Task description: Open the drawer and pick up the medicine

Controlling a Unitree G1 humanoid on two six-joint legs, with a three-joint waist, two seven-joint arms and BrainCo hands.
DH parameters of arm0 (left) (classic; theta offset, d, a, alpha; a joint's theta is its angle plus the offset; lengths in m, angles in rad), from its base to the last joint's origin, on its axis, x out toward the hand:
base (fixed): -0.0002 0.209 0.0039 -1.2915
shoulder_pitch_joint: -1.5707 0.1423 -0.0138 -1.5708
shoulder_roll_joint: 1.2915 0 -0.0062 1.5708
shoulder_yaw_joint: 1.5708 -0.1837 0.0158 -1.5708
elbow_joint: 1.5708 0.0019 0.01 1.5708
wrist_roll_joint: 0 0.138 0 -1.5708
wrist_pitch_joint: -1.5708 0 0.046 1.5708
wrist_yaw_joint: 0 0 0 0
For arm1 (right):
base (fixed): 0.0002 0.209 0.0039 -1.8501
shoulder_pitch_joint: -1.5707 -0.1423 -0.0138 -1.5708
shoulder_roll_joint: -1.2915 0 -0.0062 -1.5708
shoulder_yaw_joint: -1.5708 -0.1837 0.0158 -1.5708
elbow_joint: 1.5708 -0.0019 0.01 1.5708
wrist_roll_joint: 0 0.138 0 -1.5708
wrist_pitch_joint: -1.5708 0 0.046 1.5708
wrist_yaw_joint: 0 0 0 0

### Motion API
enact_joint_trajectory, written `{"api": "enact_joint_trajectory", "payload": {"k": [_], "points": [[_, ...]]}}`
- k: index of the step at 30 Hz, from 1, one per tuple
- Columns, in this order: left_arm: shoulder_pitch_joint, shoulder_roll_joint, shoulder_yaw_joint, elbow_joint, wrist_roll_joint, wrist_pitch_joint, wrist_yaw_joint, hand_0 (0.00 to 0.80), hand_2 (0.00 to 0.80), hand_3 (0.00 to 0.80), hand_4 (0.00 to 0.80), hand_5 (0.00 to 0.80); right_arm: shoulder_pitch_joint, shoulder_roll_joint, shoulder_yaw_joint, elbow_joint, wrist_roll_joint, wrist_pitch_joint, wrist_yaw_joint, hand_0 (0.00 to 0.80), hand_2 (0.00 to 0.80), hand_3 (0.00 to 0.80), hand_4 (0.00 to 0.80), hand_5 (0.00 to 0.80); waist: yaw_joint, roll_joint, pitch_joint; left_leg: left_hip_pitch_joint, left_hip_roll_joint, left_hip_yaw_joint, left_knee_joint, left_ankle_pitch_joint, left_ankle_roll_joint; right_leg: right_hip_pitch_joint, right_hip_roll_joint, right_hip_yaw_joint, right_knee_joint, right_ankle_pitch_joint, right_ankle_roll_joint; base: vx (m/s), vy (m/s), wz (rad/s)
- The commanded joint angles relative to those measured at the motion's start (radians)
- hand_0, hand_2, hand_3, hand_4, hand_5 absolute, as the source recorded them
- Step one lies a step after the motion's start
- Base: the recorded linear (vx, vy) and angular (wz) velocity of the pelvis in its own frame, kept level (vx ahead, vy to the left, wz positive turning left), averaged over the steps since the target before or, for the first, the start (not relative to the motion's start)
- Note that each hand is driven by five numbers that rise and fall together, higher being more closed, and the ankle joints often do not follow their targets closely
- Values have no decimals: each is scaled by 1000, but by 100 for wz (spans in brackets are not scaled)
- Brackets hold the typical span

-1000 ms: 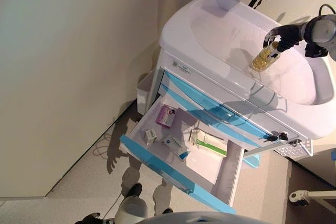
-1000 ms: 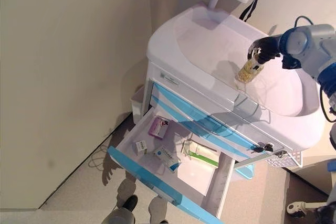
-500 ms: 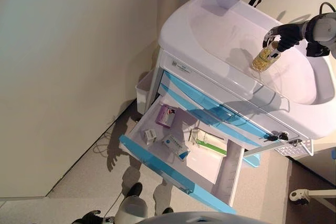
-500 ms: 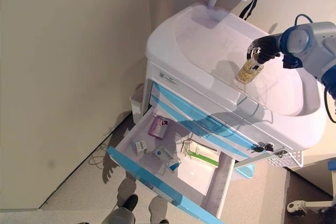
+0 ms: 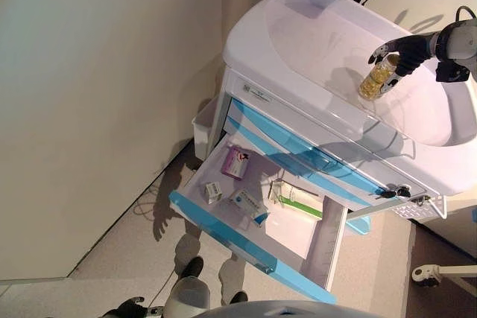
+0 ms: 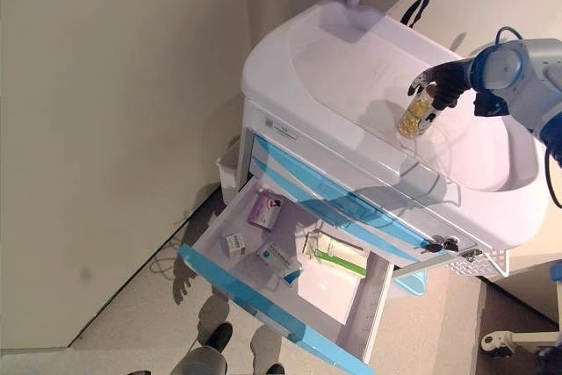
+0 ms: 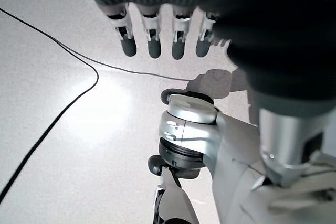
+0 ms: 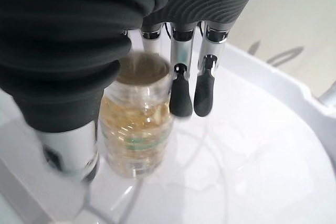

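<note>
Over by the wall, the white cart stood with its lowest blue-fronted drawer pulled well out. On the cart's smooth white top the right hand was at the cap end of a clear medicine bottle full of yellow capsules. The bottle stood upright on the top, its base down and its neck up at the hand. In the right wrist view the fingers hung loosely straight beside the bottle, with the thumb on its other side; I could not tell for certain that anything was pinching it.

Inside the open drawer lay a pink box towards the back, a small white box near the front panel, a white and blue box beside that, and a white and green box further along.

The left hand hung low over the pale floor, its fingers straight and holding nothing.
</note>
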Motion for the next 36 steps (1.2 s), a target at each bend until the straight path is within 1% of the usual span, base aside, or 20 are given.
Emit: {"api": "enact_joint_trajectory", "payload": {"k": [1, 20, 36], "points": [[-14, 14, 20, 19, -10, -10, -2, 0, 0, 0, 0, 0, -28, -6, 15, 12, 17, 10, -20, 0, 0, 0, 0, 0, 25, -27, 20, 17, -19, 19, 7, -33, -7, -46, -22, -2, 93, 45, 50, 0, 0, 0], [-8, 15, 27, 32, 1, -10, 1, 0, 0, 0, 0, 0, -12, 4, -29, 3, 21, 1, -42, 0, 0, 0, 0, 0, 16, -33, 12, 30, -16, 24, 2, -37, -4, -44, -19, 10, 90, 49, 52, 0, 0, 0], [-1, 16, 32, 45, 0, -12, 6, 0, 0, 0, 0, 0, -57, -13, -53, 35, 47, -10, -99, 0, 0, 0, 0, 0, 0, -38, -1, 40, -15, 32, 1, -42, -5, -38, -18, 17, 89, 51, 51, 0, 0, 0]]}}
